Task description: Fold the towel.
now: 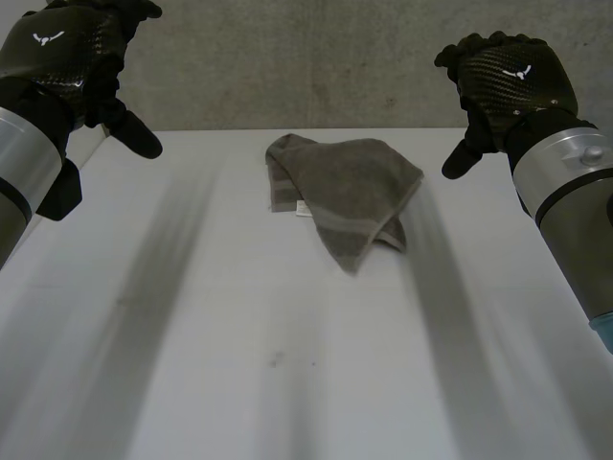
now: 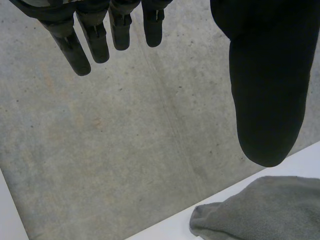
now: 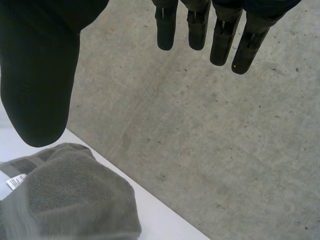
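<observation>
The white table [image 1: 239,383] is closest in the head view, and its surface runs off toward the far edge. The arms flank it. The left arm [image 1: 24,168] shows a grey cuff at one side, and the right arm [image 1: 575,206] at the other has a light-blue cap low on it.

Farther on, in the middle of the table's far half, lies the towel [image 1: 343,187]. It is a grey-brown cloth in a loose, uneven heap rather than spread flat. A woven band runs along its edges, and one point trails toward the near side. A small white label [image 1: 303,207] peeks out on the side toward the left arm.

Level with the towel but raised above the table, the left hand [image 1: 67,53] hovers off to one side and the right hand [image 1: 508,81] off to the other. Each is well apart from the cloth.

In the left wrist view the left hand's fingers [image 2: 95,40] hang straight and slightly spread, with the thumb [image 2: 267,90] set wide of them. The hand is released and holds nothing. Past the thumb tip a corner of the towel rests near the table's edge.

The right wrist view shows the same relaxed pose: straight fingers [image 3: 222,40], the thumb [image 3: 40,75] apart, nothing grasped. The towel's rumpled end and its label lie beyond the thumb.

Farthest back, a grey concrete floor shows beyond the table.
</observation>
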